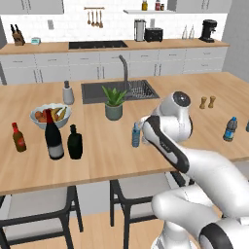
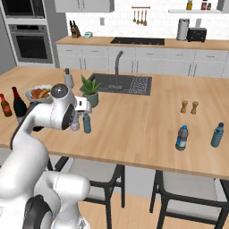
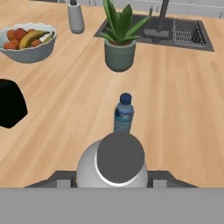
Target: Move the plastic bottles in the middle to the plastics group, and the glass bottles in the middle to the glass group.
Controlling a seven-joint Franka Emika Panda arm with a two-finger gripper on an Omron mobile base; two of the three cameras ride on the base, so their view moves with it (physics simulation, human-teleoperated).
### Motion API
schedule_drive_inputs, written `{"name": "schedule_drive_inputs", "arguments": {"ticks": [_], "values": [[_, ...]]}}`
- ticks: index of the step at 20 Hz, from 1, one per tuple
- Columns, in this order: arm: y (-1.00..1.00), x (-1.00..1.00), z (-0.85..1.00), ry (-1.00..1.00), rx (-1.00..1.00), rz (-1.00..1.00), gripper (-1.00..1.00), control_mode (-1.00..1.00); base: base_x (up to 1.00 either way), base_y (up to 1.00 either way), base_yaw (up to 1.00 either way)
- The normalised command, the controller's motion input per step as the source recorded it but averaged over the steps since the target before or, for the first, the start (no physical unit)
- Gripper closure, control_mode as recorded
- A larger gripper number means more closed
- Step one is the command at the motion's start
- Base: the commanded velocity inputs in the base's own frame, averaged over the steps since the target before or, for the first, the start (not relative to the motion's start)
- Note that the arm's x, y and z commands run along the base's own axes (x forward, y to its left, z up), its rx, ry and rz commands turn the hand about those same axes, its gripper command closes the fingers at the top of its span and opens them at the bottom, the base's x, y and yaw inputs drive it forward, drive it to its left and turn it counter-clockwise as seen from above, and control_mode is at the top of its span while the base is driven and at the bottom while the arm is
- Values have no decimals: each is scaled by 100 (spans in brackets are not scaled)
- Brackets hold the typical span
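Note:
My gripper (image 3: 113,178) is shut on the clear-whitish plastic bottle (image 3: 119,159), whose round top sits between the fingertips; the same bottle (image 2: 75,125) hangs under the hand, just left of the blue-tinted bottle (image 2: 86,123). That blue bottle (image 3: 124,113) stands upright just beyond the held one, in the counter's middle (image 1: 136,134). The squat black glass bottle (image 1: 74,142) stands beside the tall wine bottle (image 1: 53,133), with the red-brown sauce bottle (image 1: 18,137) further left. Two blue plastic bottles (image 2: 181,137) (image 2: 217,135) stand at the far right.
A potted plant (image 3: 119,48) stands behind the blue bottle, before the sink (image 1: 124,90). A fruit bowl (image 1: 50,115) and a grey dispenser (image 1: 68,93) are at the left rear. Two small shakers (image 2: 189,107) stand right of centre. Stools sit below the counter's front edge.

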Motion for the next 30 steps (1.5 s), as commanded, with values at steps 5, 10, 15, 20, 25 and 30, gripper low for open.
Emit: {"name": "schedule_drive_inputs", "arguments": {"ticks": [5,10,15,20,25,30], "values": [[-89,-9,50,0,-1,0,100,-100,0,0,0],[-100,5,2,0,-6,0,100,-100,0,0,0],[-100,24,0,0,-7,0,100,-100,0,0,0],[-99,40,-3,5,-7,0,100,-100,0,0,0],[-87,52,-27,13,-8,-1,100,-100,0,0,0],[-66,65,-64,18,-6,-4,100,-100,0,0,0]]}}
